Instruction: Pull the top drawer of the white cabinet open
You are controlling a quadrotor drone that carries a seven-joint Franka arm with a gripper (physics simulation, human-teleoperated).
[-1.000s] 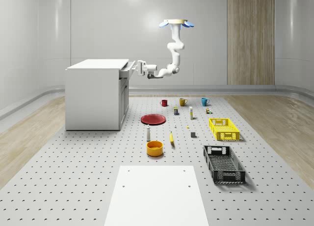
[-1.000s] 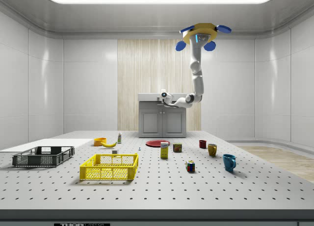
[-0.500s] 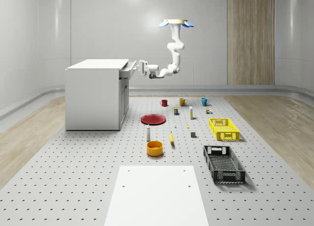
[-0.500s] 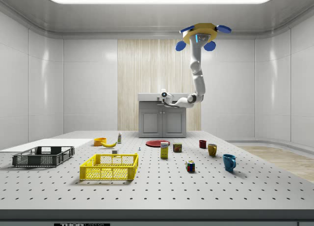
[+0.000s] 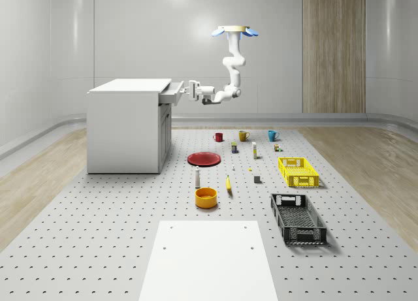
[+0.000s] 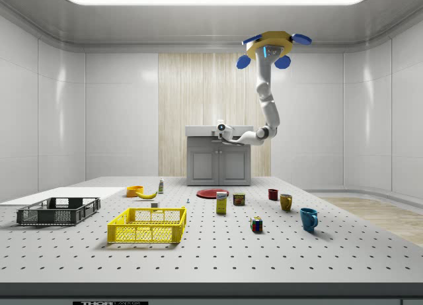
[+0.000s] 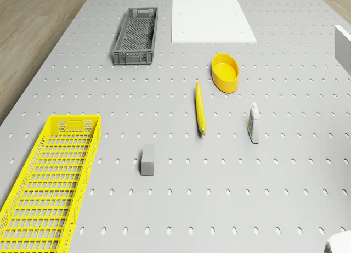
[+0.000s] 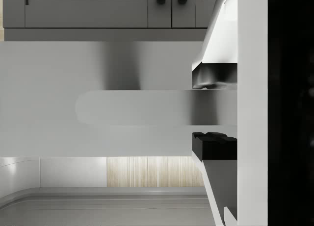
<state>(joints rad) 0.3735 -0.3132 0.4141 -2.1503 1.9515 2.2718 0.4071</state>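
end effector pinches smooth rounded drawer handle; drone hovers above.

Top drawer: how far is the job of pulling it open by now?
Done: the drawer already stands partly out of the cabinet. In hand: the gripper is closed on the handle, while the drone hovers high over the table, to the whole-scene view's right of the cabinet. Left: pulling the drawer further out; how far it can go, I cannot tell.
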